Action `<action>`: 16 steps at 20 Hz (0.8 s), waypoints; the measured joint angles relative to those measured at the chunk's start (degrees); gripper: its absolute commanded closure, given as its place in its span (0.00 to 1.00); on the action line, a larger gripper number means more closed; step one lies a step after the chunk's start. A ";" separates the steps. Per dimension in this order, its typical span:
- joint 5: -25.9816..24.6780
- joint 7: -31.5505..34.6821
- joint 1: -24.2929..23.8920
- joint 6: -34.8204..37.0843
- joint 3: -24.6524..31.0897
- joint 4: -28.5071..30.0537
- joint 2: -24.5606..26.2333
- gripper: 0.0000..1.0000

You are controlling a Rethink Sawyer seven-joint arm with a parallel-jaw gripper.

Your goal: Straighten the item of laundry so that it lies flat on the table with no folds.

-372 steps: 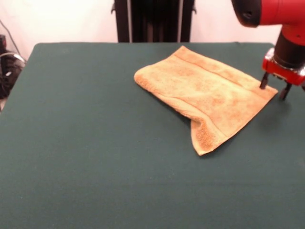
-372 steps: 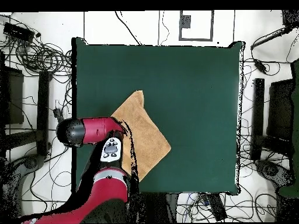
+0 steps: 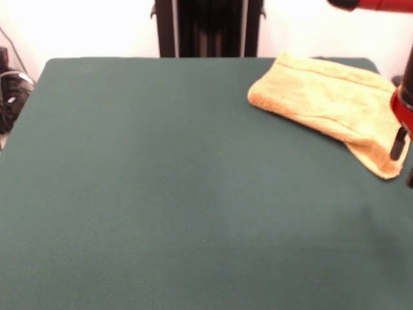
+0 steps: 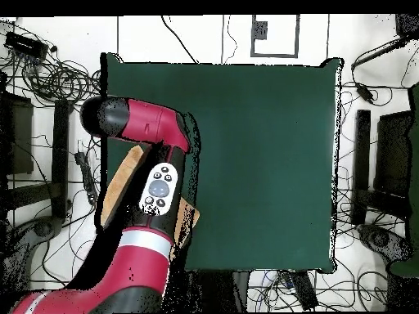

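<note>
One towel is on the desk, and it is the only item there. In the front view it occupies the far right corner of the green surface, near the desk's far edge and close to the right edge. The cloth is orange-tan terry. It is not spread flat: it lies doubled over on itself, with a rounded folded edge facing left and a narrower tongue of cloth running toward the nearer right. A faint woven band runs along its far side.

In the same view, the hand enters at the right border of the picture, over the narrower right end of the towel. A red housing and one dark finger pointing downward are visible. The rest is cut off by the border, so I cannot tell whether the hand is open, closed or gripping the cloth. A red arm link crosses the top right corner.

In the overhead view, the red and black arm reaches from the bottom left up over the left side of the desk. It covers most of the towel, of which only tan strips show either side of the arm. The hand itself is hidden under the arm here.
</note>
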 measured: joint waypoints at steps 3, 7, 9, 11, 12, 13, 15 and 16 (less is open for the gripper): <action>-0.04 0.00 -0.58 -1.98 0.37 0.01 0.79 0.00; -0.30 0.00 -1.91 -4.41 1.28 0.09 2.11 0.00; -0.64 0.00 -2.56 -5.44 1.70 0.12 2.67 0.00; -1.18 0.00 -3.02 -6.29 2.06 0.22 2.96 0.00; -1.37 0.00 -3.14 -6.52 2.20 0.25 3.03 0.00; -1.56 0.00 -3.32 -7.05 2.54 0.31 3.19 0.00; -1.74 0.00 -3.55 -7.78 3.05 0.37 3.50 0.00; -1.74 0.00 -3.59 -7.98 3.22 0.37 3.65 0.00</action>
